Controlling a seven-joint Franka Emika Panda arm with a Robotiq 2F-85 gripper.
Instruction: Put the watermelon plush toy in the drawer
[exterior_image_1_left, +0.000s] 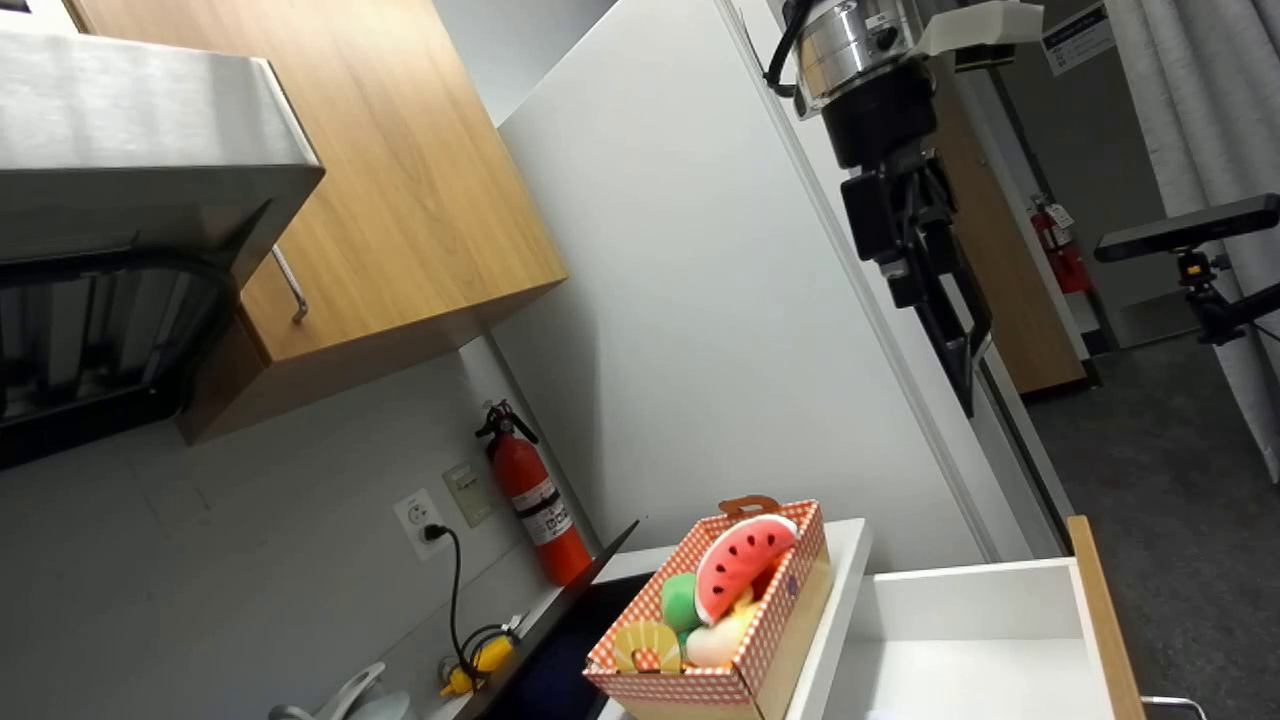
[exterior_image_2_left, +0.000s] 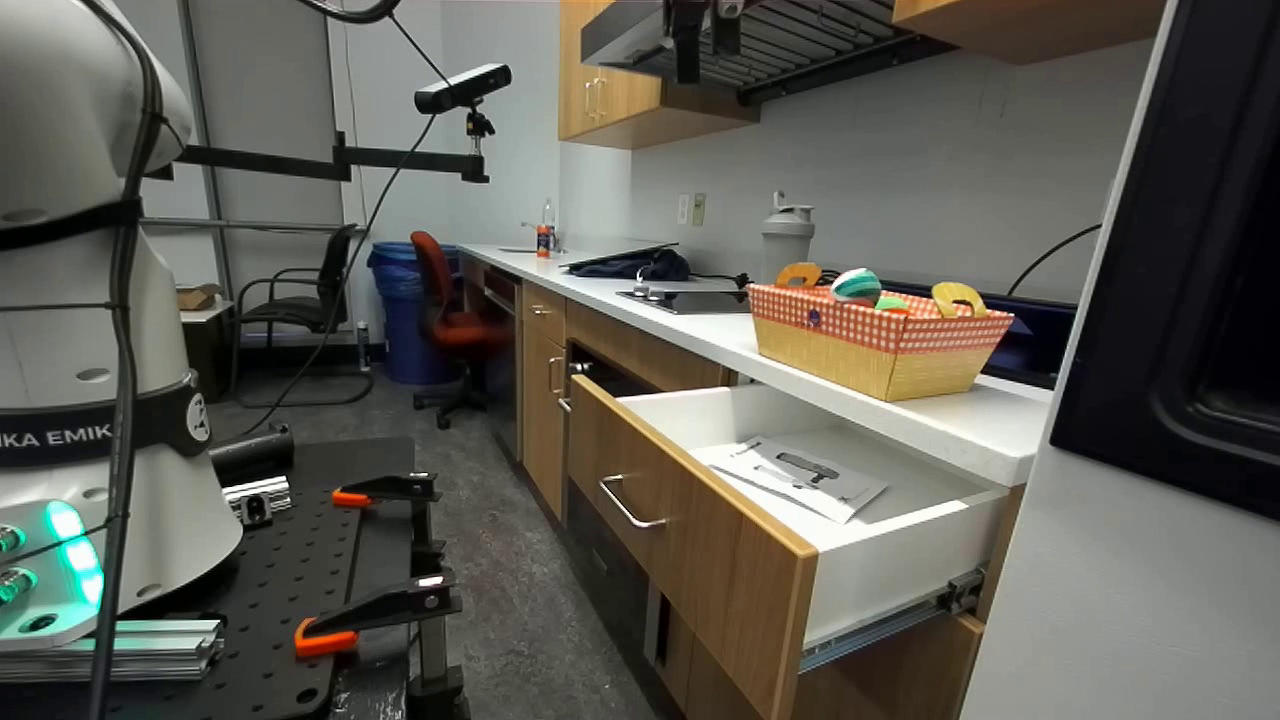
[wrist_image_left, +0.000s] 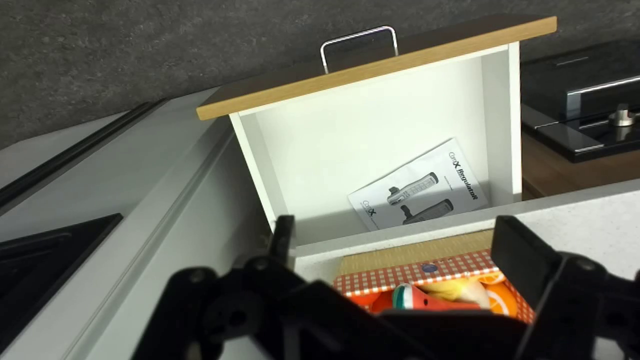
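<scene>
Watermelon plush toy: in the checked basket.
Drawer: open, lower than the basket.
Gripper: you hold it spread, higher than the basket.

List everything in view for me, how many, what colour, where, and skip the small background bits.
drawer: one, white with wood front, pulled open
countertop: one, white, above the drawer
gingham basket: one, straw and red, on the countertop
watermelon plush toy: one, red with green rind, in the basket
other toy food: several, mixed colours, in the basket, partly hidden
leaflet: one, white and grey, in the drawer
shaker bottle: one, grey, beyond the basket
range hood: one, silver, overhead
wall cabinets: at least two, light wood, overhead
fire extinguishers: two, red, one by the countertop, one far off
chairs: two, red and black, background
bin: one, blue, background
arm: one, mostly white, across from the drawer
tool: one, black, raised, jaws apart
</scene>
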